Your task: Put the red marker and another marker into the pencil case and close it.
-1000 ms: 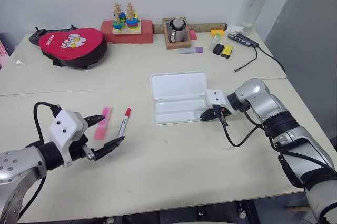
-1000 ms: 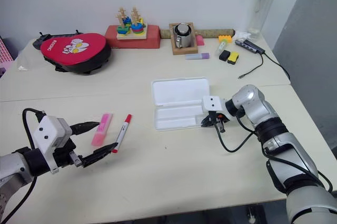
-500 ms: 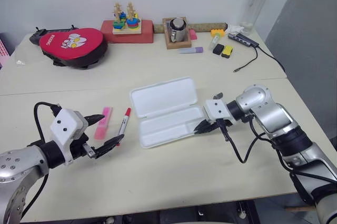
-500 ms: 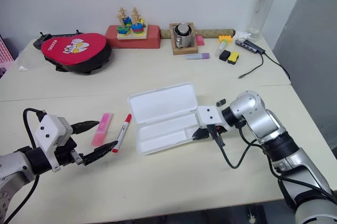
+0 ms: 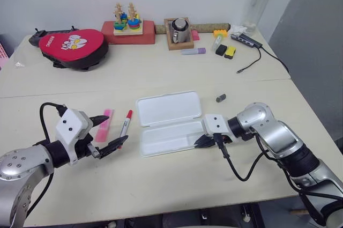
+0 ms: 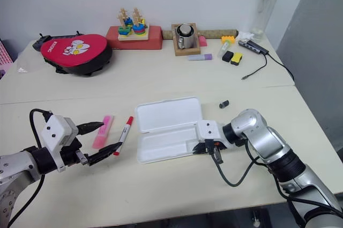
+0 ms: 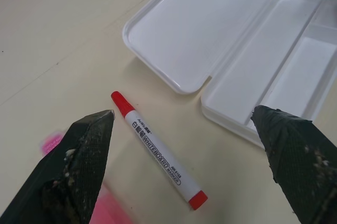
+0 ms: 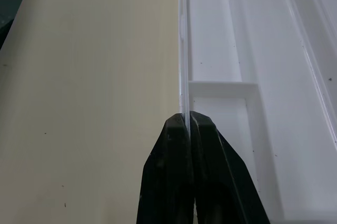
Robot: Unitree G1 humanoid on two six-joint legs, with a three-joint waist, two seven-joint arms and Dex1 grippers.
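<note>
We see pencil case (image 5: 170,123) lying open mid-worktop (image 5: 177,185). Right pincer (image 5: 202,141) clamps its near wall at case's 4 o'clock. Red marker (image 5: 125,123) and pink highlighter (image 5: 104,125) at case's 9 o'clock. Left pincer (image 5: 107,134) spread wide, nothing held, hovering beside marker.

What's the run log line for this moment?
left gripper: open, beside red marker | right gripper: shut on pencil case wall | case: open | markers: on table

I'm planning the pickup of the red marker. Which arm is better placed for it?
Left. Its gripper hangs open right by the red marker, while the right gripper is shut on the pencil case rim.
</note>
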